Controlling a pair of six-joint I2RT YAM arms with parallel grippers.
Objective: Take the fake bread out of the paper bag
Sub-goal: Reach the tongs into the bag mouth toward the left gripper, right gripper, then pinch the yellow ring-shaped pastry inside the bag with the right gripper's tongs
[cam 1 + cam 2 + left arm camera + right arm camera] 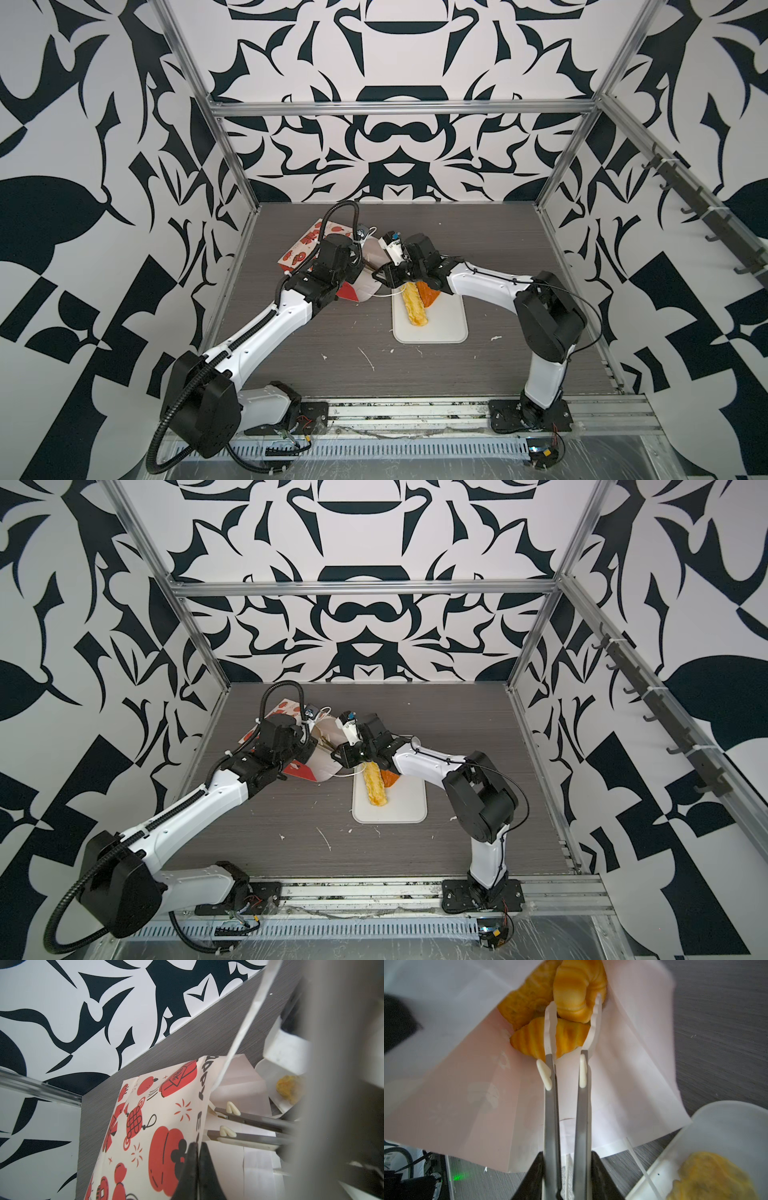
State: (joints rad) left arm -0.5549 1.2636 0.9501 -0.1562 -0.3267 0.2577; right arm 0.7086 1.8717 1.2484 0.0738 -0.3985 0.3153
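Observation:
The paper bag (309,245) lies on its side at the back left, mouth facing the tray. My left gripper (197,1145) is shut on the bag's top edge (158,1109) and holds the mouth up. My right gripper (566,1155), part open, holds a pair of metal tongs (550,1115) that reach into the bag's white inside (467,1084). The tong tips flank a curled croissant (579,987). A second croissant (529,1041) and another pastry (521,1005) lie beside it. A long stick (413,305) and an orange triangular piece (430,291) rest on the tray.
The white rectangular tray (449,324) sits mid-table just right of the bag's mouth, under my right wrist. The bag's white cord handle (384,294) trails toward it. Metal frame posts and patterned walls enclose the grey table (498,249).

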